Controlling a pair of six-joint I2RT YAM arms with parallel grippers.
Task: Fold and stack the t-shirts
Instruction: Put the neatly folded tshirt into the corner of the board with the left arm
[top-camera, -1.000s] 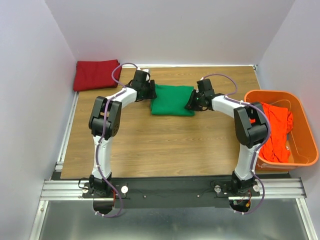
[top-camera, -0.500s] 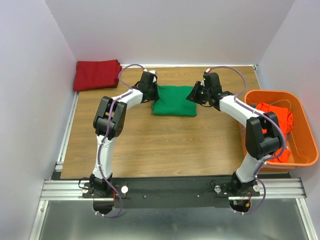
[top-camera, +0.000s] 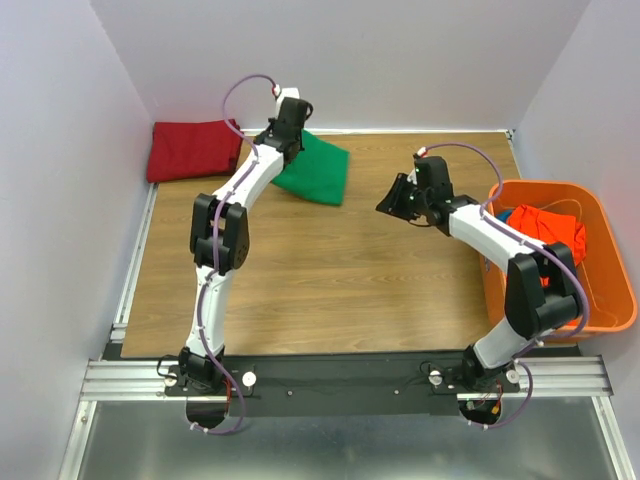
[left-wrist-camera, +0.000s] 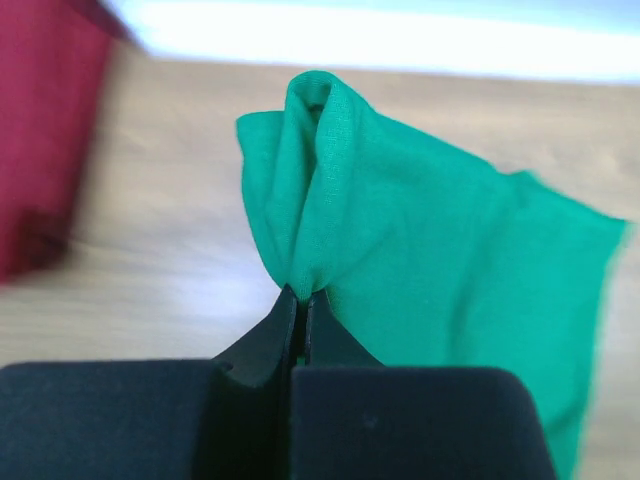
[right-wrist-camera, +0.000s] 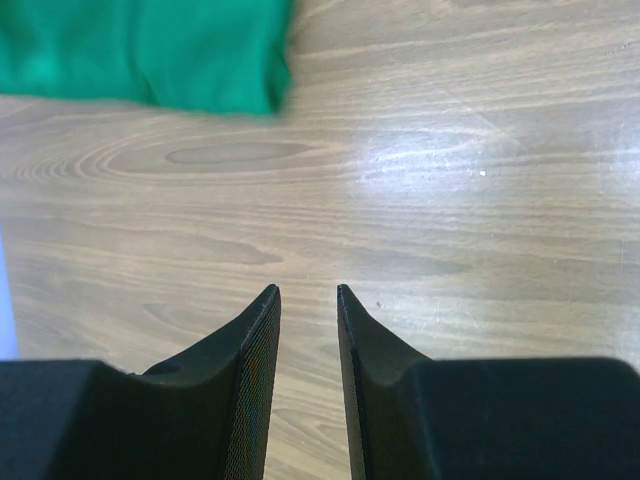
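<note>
Wood table inside white walls, both arms reaching to the far half. We see the left gripper with its jaws pressed together on a bunched edge of the green shirt. The wrist view shows the cloth puckering right out of the tips of the left gripper. That shirt looks folded and hangs tilted from the pinch at the far side of the table, just right of the dark red shirt. The red one lies folded in the far left corner, apart from the green one. The right gripper hovers over bare wood right of centre, jaws a little apart, nothing between them. We judge the step as stacking: green goes onto red. The next move calls for carrying the green shirt left over the red one, lowering it flat and square, then letting go. One-point pinch, so the fold may sag or open on the way. Nothing sits between the two shirts. The orange basket at the right edge holds the orange-red shirt, crumpled and not yet folded, so we put the task roughly past halfway.
</note>
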